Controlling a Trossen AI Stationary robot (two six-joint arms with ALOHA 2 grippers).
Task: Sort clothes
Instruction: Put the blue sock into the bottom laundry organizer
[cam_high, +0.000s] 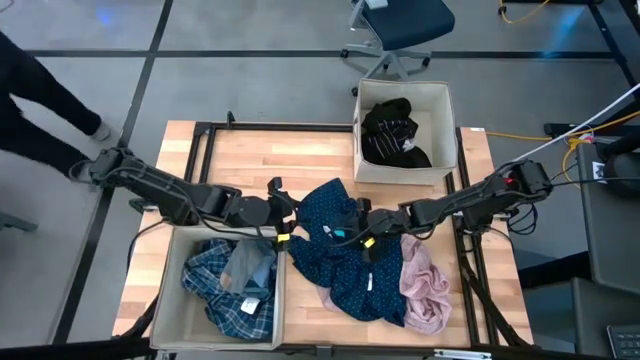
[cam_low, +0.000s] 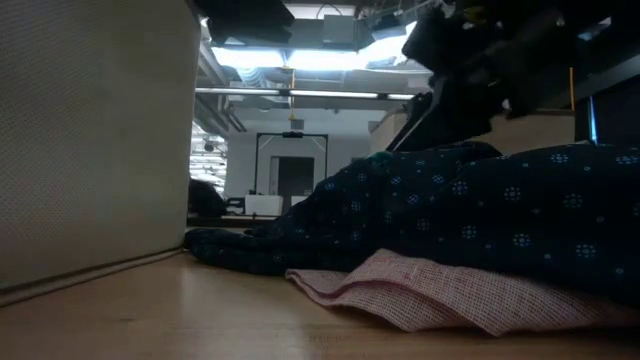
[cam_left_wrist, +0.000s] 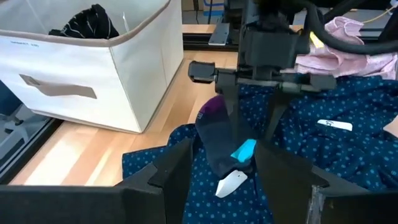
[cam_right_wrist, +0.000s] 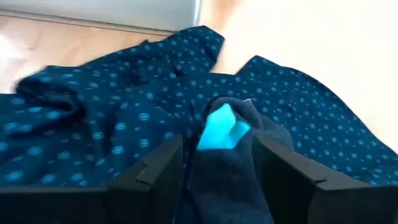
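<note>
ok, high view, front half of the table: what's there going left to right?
Beige box holding the plaid shirt → left pincer → navy dotted garment → right pincer, over the navy garment → pale pink garment.

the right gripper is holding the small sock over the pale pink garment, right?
Not quite. In the high view the right gripper is open around the dark sock with a teal patch over the navy dotted garment; the pale pink garment lies beside it.
</note>
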